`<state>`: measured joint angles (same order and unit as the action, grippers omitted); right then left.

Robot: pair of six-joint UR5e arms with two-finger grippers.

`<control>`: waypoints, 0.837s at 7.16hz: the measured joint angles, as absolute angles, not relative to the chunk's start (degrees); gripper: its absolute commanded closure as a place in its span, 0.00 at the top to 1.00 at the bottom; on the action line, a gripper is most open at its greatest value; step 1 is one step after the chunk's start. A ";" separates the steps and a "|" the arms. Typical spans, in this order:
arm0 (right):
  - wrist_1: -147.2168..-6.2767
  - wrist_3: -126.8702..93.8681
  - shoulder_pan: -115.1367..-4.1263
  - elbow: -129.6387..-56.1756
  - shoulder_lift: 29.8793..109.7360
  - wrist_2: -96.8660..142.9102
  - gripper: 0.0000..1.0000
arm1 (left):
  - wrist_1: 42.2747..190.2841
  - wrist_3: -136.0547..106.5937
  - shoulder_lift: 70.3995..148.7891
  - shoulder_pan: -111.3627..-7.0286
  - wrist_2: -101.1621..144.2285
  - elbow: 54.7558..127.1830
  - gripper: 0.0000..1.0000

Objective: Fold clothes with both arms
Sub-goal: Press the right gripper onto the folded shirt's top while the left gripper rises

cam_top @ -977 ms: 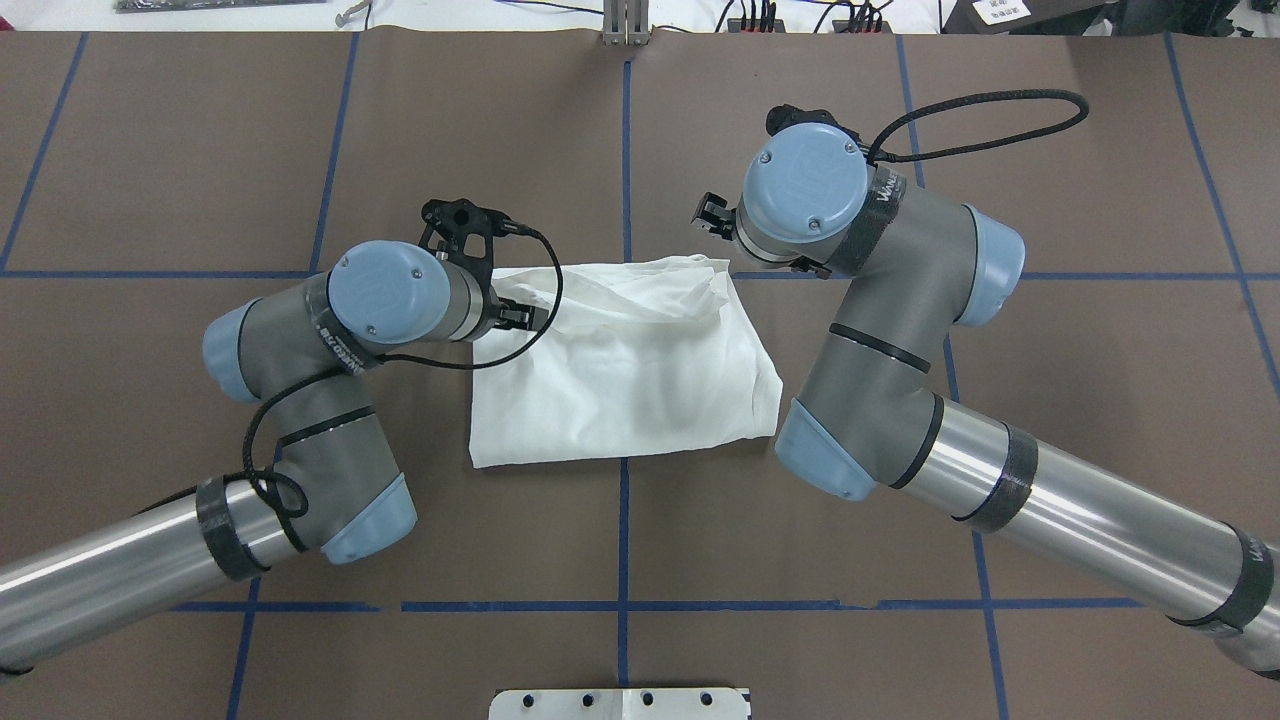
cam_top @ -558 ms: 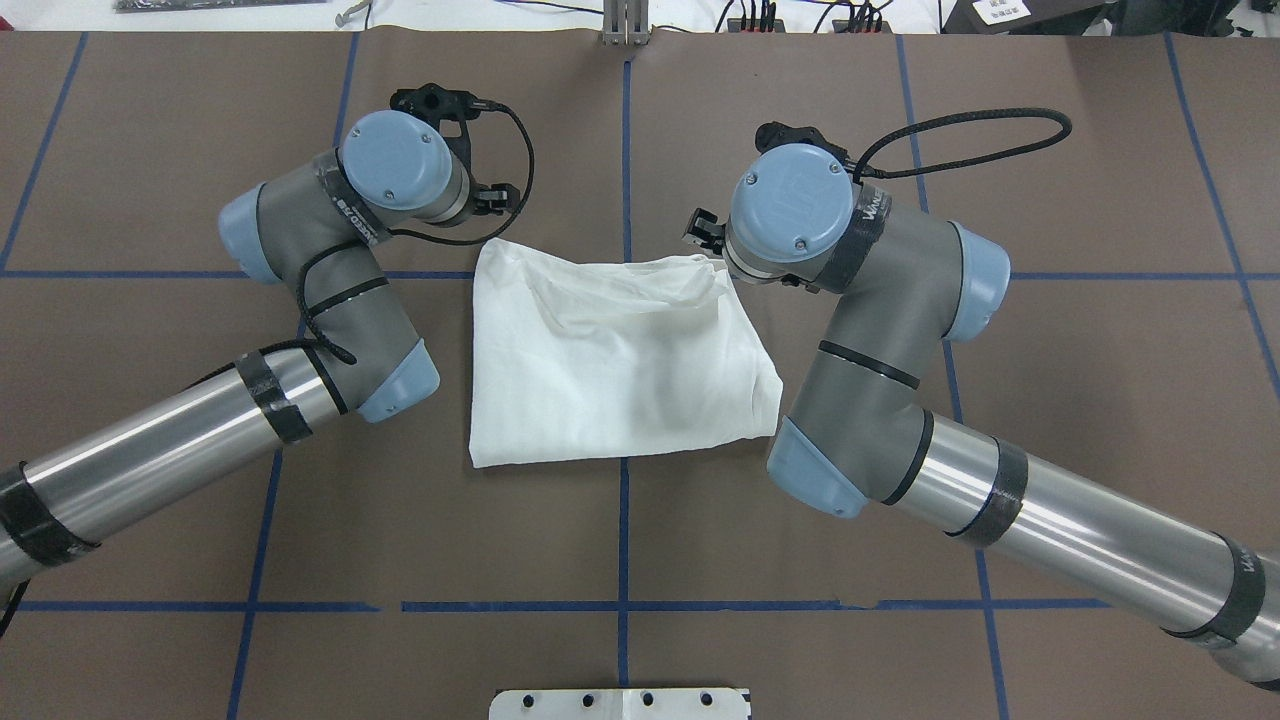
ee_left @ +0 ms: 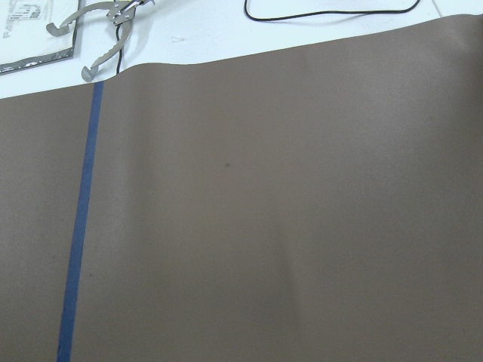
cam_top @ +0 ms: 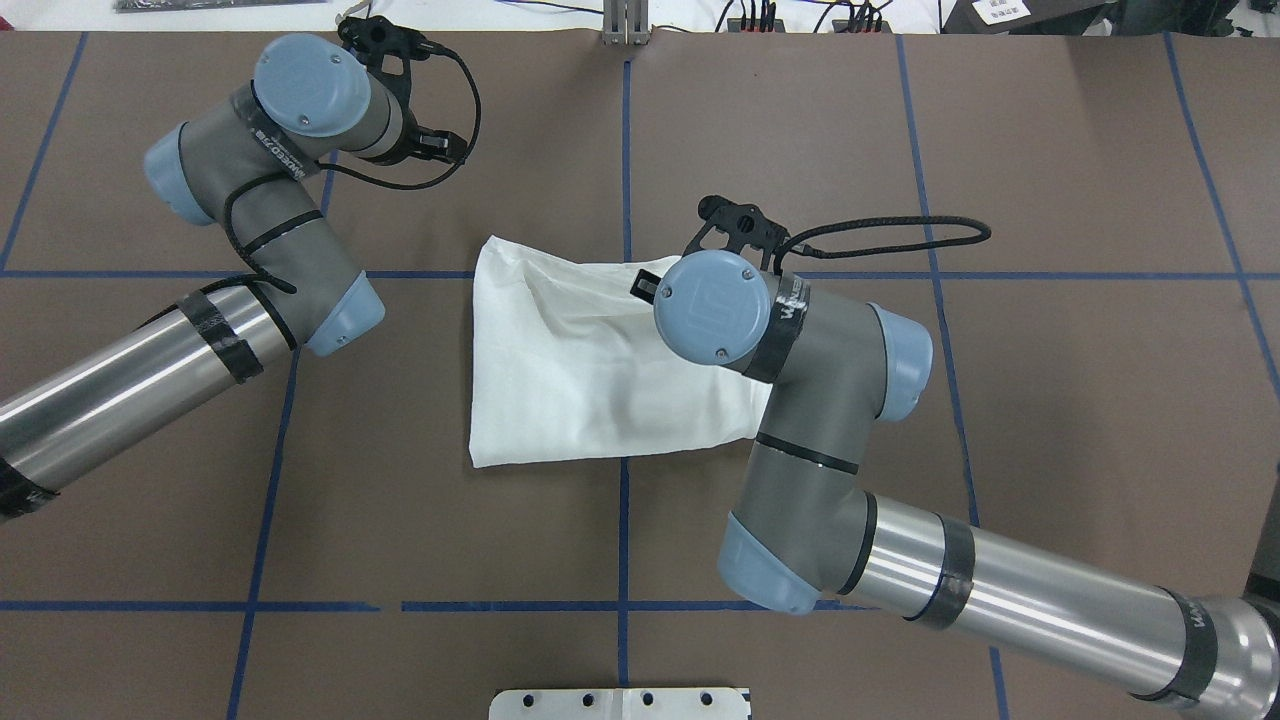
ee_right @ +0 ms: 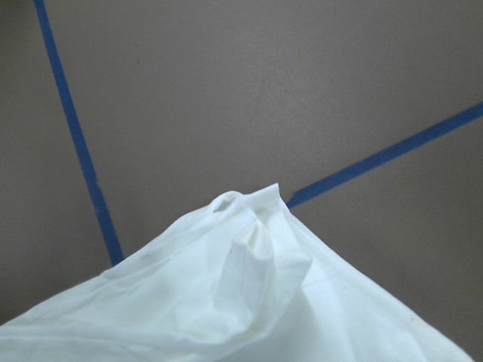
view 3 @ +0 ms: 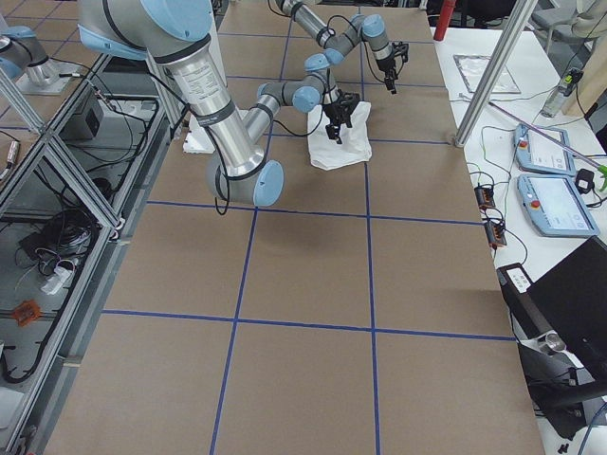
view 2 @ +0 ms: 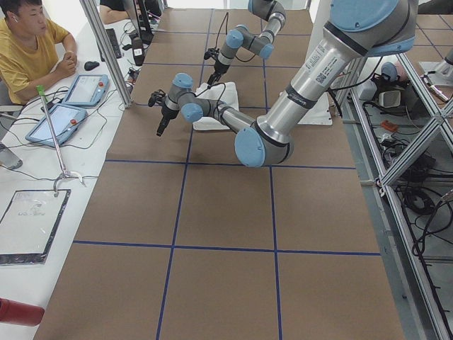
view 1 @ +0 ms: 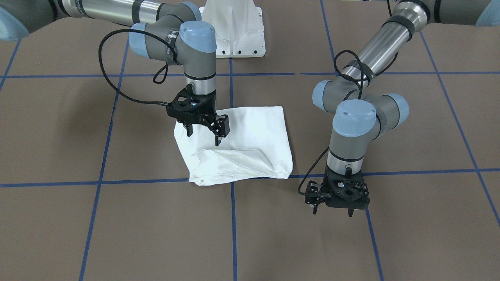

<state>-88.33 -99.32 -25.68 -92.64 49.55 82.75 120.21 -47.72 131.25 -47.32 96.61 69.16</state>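
The white T-shirt (cam_top: 590, 370) lies folded into a rough rectangle on the brown table, rumpled along its far edge (view 1: 234, 160). No text block shows. My right gripper (view 1: 204, 134) hangs open just above the shirt's far right part, holding nothing. In the overhead view its wrist (cam_top: 710, 305) covers that part. The right wrist view shows a bunched shirt corner (ee_right: 249, 249) close below. My left gripper (view 1: 333, 208) is open and empty, low over bare table beyond the shirt's far left corner. It also shows in the overhead view (cam_top: 440, 145).
The white pedestal base (view 1: 234, 31) stands at the robot's side of the table. Blue tape lines (cam_top: 625, 150) cross the brown surface. The far table edge with the metal feet of a stand lies just past my left gripper. An operator (view 2: 32, 49) sits beyond that edge.
My left arm has left the shirt's far left corner and swung far-left to bare table; that corner now lies flat. My right arm has moved left and nearer, over the shirt.
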 measured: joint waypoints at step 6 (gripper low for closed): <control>-93.44 -102.77 -21.51 -84.20 44.58 75.75 0.98 | 120.55 -47.20 127.85 -47.52 97.53 74.38 1.00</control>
<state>-93.44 -102.77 -21.51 -84.20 44.58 75.75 120.55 -47.20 127.85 -47.52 97.53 74.38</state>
